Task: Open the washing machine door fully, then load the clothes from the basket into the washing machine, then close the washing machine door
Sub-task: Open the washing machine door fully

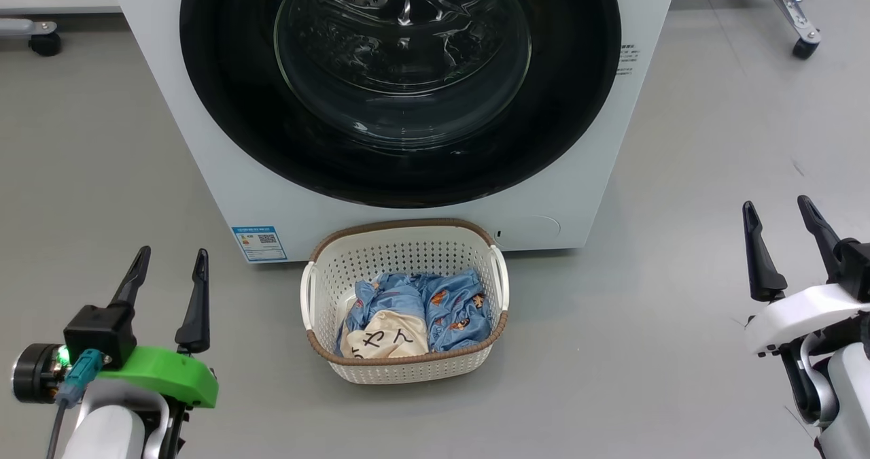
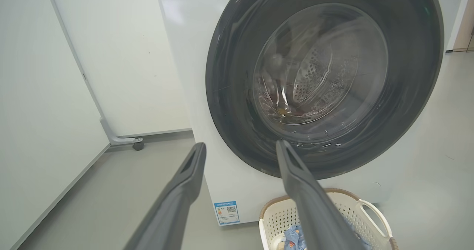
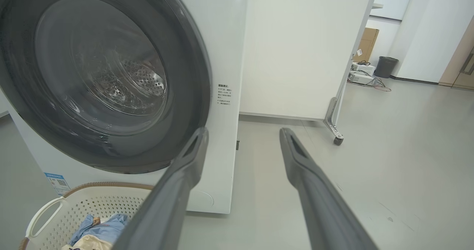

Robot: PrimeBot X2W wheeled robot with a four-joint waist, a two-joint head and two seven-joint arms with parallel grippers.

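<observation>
The washing machine door (image 1: 401,71) is shut flush against the washing machine (image 1: 204,173), and no handle or recess can be made out on its glossy black ring, so the first risk is a poor purchase: a finger hooked at the wrong edge could slide off the smooth rim or push the door instead of pulling it. Both the left fingers (image 1: 197,302) and the right fingers (image 1: 758,255) are spread wide and hold nothing, low on either side and well apart from the door. The basket (image 1: 404,241) stands on the floor (image 1: 646,309) just beside the machine's front, right under the door, with the clothes (image 1: 414,313) heaped inside. An arm reaching in low could knock or shove it aside. Which side the door hinges on cannot be told, so a wrong guess wastes the pull. Later, the loose cloth could catch on the basket rim, spill onto the floor, or trail over the opening and get pinched when the door closes.
</observation>
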